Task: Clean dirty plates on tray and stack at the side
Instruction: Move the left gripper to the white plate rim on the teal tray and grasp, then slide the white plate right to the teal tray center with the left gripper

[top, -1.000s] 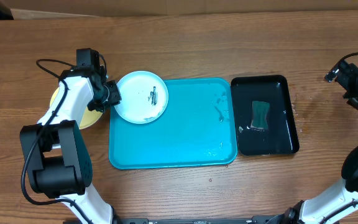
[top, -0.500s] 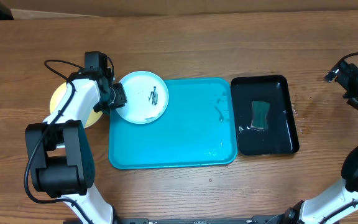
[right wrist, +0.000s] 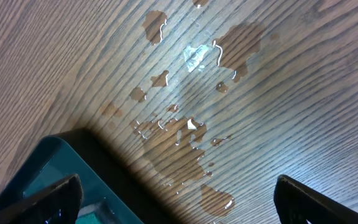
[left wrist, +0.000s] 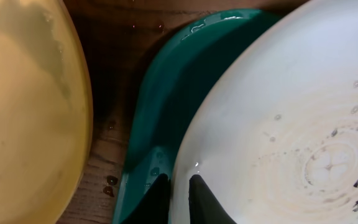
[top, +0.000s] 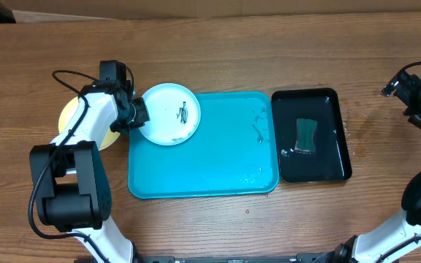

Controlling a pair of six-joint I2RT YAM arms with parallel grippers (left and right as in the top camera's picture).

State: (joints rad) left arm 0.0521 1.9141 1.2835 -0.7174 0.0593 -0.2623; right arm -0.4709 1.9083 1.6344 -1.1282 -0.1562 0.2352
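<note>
Jaws of the left gripper point(left wrist: 178, 190) pinch the nine-o'clock rim of the white plate point(top: 168, 113), which sits at the ten-o'clock corner of the tray point(top: 218, 164); the yellow-green plate point(top: 67, 117) lies on the wood beyond, at nine o'clock. Right gripper point(right wrist: 180, 202) hangs spread wide over wet table point(right wrist: 278, 74) at three o'clock.

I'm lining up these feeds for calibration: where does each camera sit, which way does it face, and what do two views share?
Overhead: fixed above the table, looking straight down; left arm and right arm show.
Left wrist: on the left arm, looking down past the left fingers, which straddle the white plate's rim, beside the tray and yellow plate.
Right wrist: looking down at wet wood and the black tray's corner; right fingers spread wide at the bottom edge.
Shared: overhead and left wrist both show those three.
</note>
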